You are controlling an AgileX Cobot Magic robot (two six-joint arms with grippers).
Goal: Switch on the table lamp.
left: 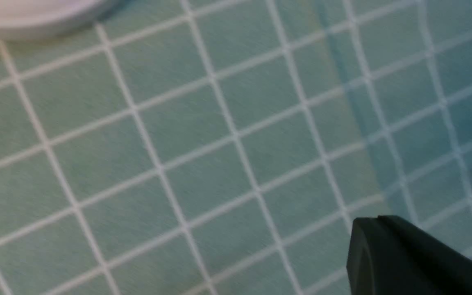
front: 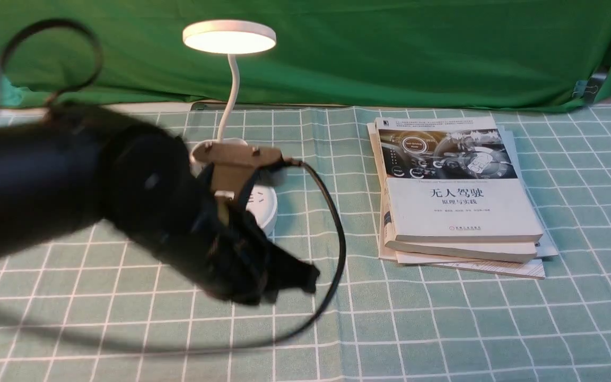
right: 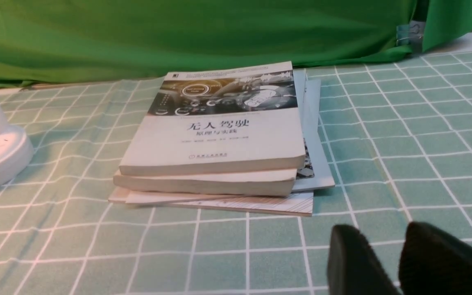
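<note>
Lamp (front: 229,37) lit, light plastic, gooseneck bendy, so press only base (front: 266,207) buttons; left gripper (front: 297,276) blurred, opening unclear; right gripper (right: 400,262) slightly parted, empty.

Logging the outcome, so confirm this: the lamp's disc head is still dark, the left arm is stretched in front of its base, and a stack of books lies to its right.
One error: the table lamp is lit, its disc head glowing in the front view. The left arm does reach across its base, and the stack of books lies to its right.
</note>
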